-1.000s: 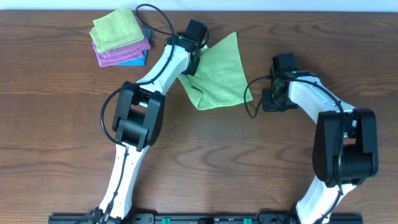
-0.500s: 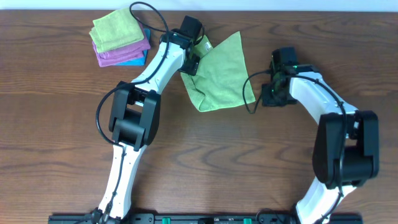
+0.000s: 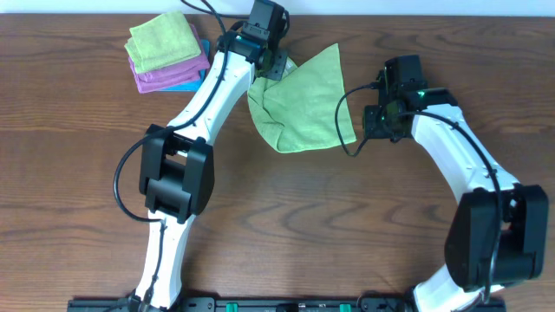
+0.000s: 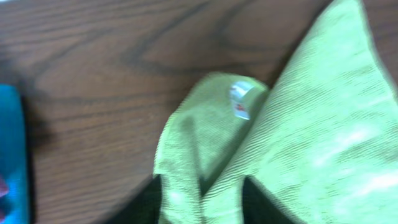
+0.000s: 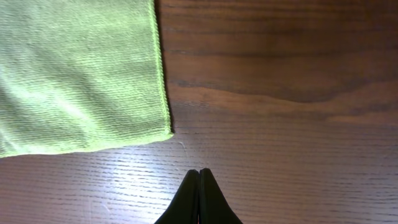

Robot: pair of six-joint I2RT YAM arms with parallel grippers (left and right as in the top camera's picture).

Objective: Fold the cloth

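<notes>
The light green cloth lies spread on the wooden table, its left part folded. My left gripper is partly open above that folded left part. In the left wrist view the cloth lies beneath my left gripper, with a white tag on the folded corner. My right gripper is shut and empty just right of the cloth's near right corner. In the right wrist view my right gripper sits over bare wood, a little short of the cloth.
A stack of folded cloths, green on purple on blue, sits at the far left. Its blue edge shows in the left wrist view. The far table edge runs just behind the left gripper.
My left gripper has moved toward the far table edge, leaving the cloth on the table. My right gripper has shifted slightly farther back beside the cloth.
</notes>
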